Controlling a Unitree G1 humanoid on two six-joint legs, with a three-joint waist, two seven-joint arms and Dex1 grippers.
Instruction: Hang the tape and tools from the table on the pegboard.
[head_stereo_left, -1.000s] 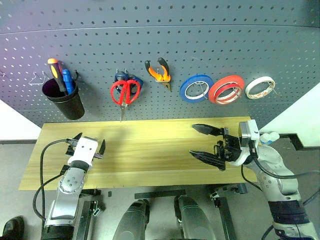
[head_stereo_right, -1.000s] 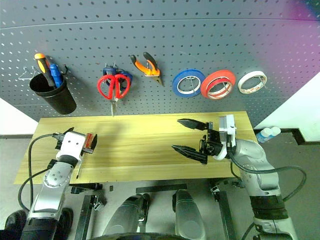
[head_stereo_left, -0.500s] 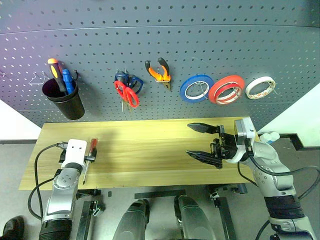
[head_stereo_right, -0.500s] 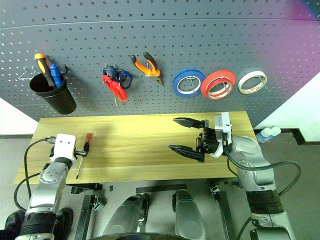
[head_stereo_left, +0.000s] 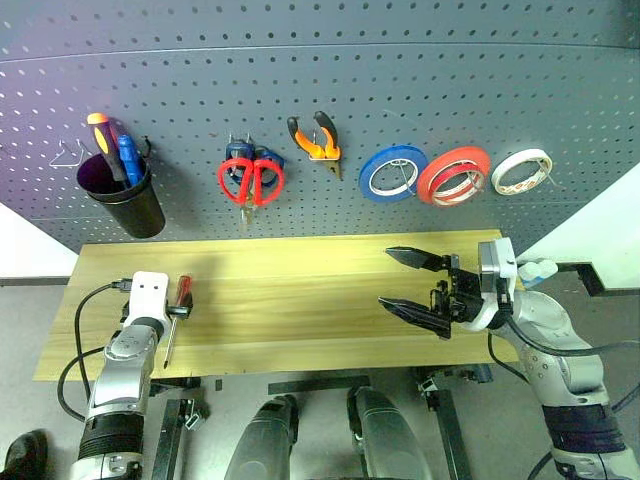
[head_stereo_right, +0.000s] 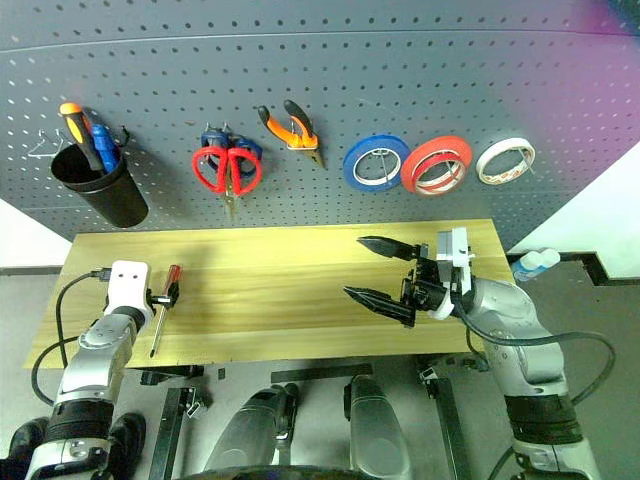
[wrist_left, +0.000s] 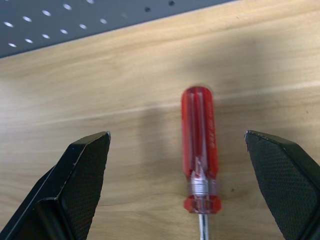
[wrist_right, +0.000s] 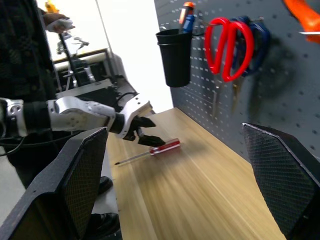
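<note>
**Last tool on the table: how the screwdriver will take a grip**

Dark grey perforated pegboard (head_stereo_left: 330, 90) runs across the back, already carrying the red-handled steel scissors (head_stereo_left: 251, 182), the orange-and-black pliers (head_stereo_left: 316, 140) and the thin red tape roll (head_stereo_left: 453, 176). On the long, pale yellow wood-grain table (head_stereo_left: 300, 300) lies the slim screwdriver with a clear red plastic handle (wrist_left: 200, 150), flat near the left end, its thin steel shaft pointing toward the near edge.

Left gripper (wrist_left: 190, 175) hangs over it with both black fingers spread wide, one on each side of the handle and touching neither. Right gripper (head_stereo_left: 415, 290) hovers above the table's right part, likewise spread and empty.

The screwdriver looks light and rigid, and not fragile. Its glossy, fluted handle may be slippery and could roll under uneven pressure. The best hold seems to be across the thick middle of the handle, not the thin shaft or the narrow collar.
</note>
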